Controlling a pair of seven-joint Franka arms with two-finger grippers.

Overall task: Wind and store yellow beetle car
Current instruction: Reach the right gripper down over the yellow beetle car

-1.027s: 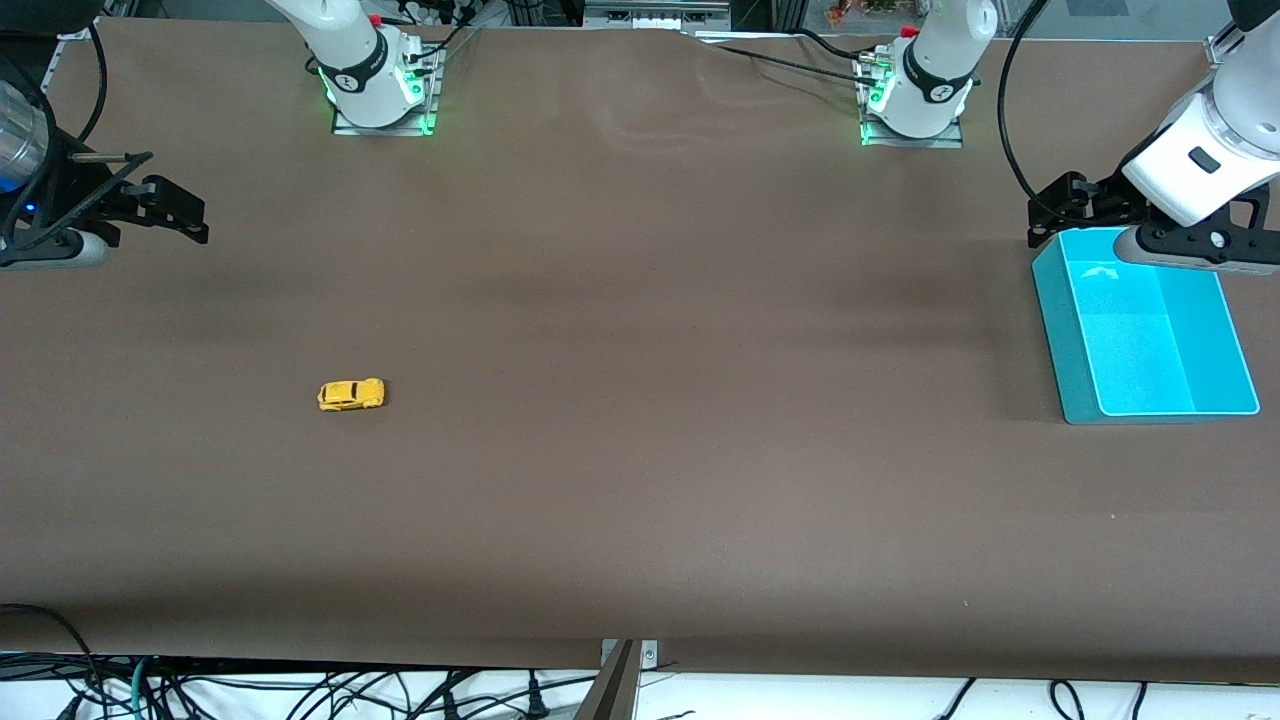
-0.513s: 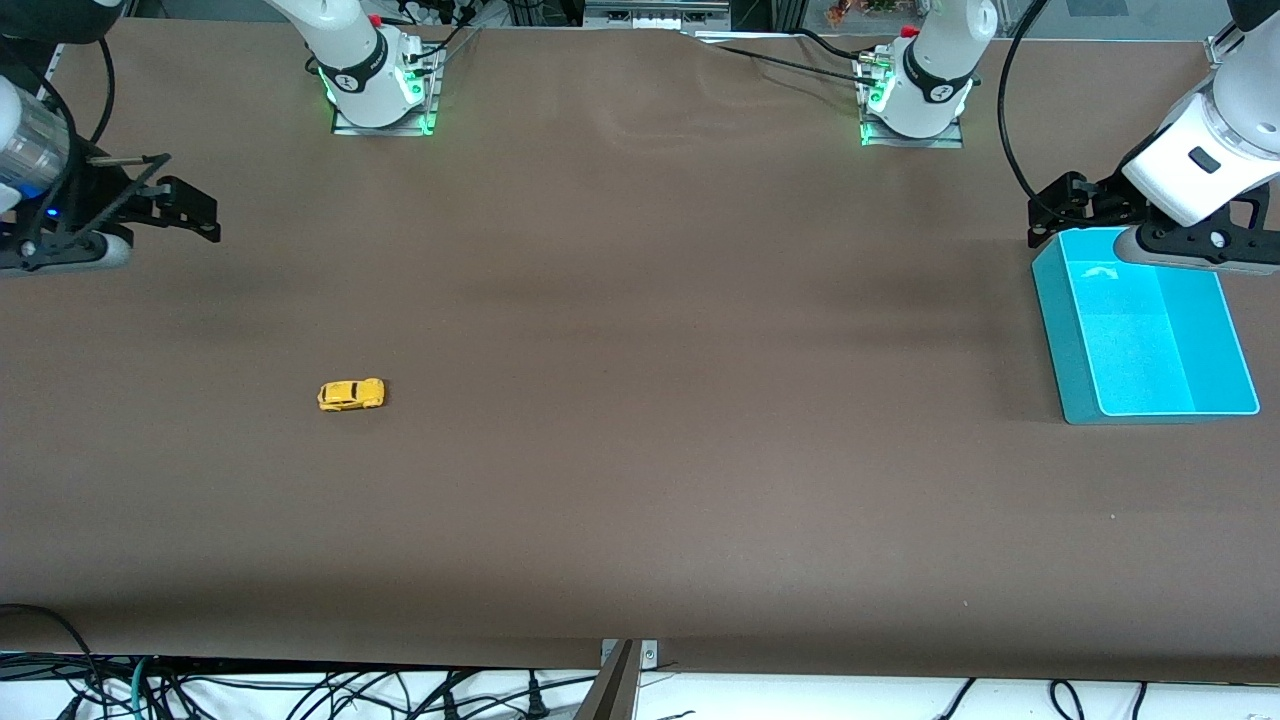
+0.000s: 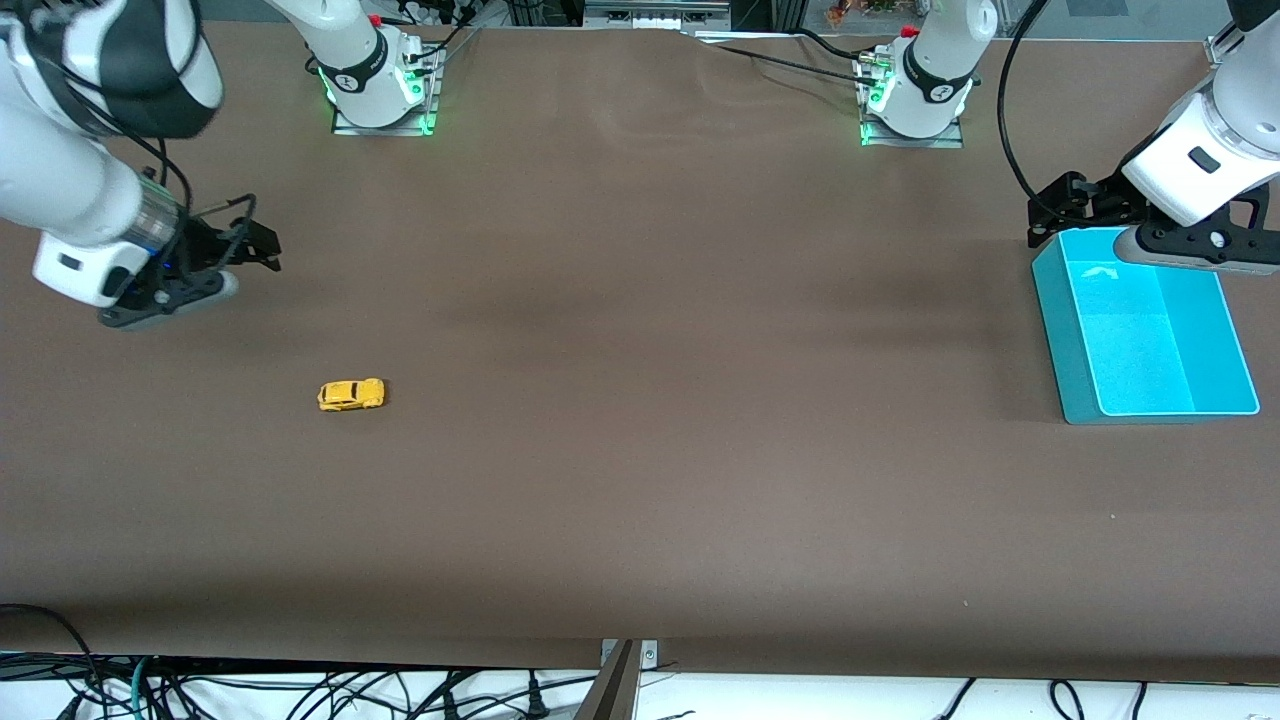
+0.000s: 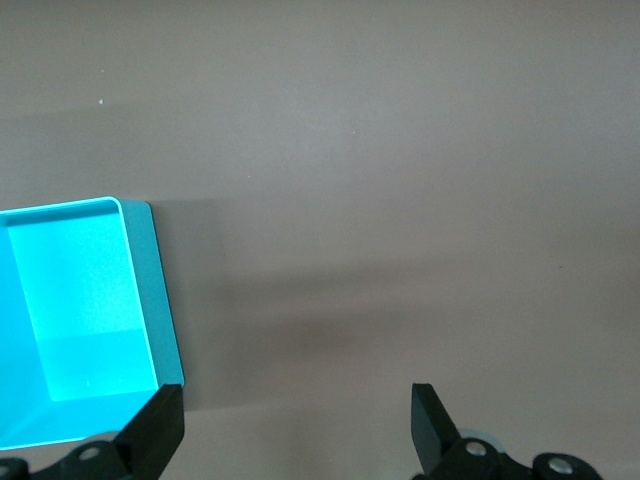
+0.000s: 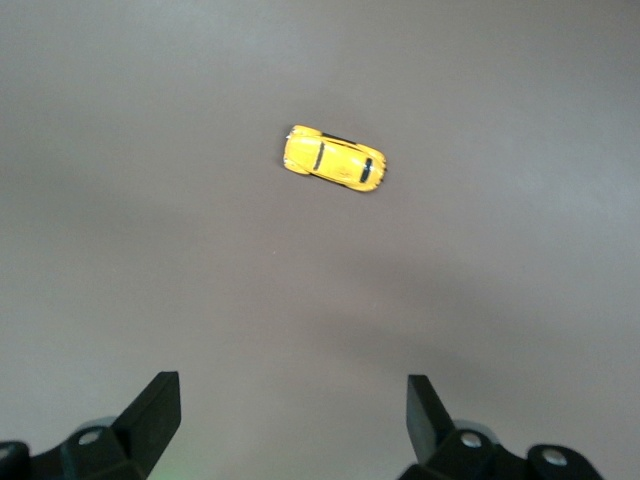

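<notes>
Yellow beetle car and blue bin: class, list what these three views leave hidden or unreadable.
- Yellow beetle car: too small in the front view to show any winding mechanism; the right wrist view shows only its roof.
- Blue bin: the left gripper and arm cover its corner nearest the bases in the front view; the left wrist view cuts it off at the frame edge.
- Right gripper: finger gap unclear in the front view.

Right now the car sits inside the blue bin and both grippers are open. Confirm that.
Wrong on one count: the car lies on the bare table, toward the right arm's end, apart from the bin; the front view shows this. Both the left gripper and right gripper are open.
</notes>
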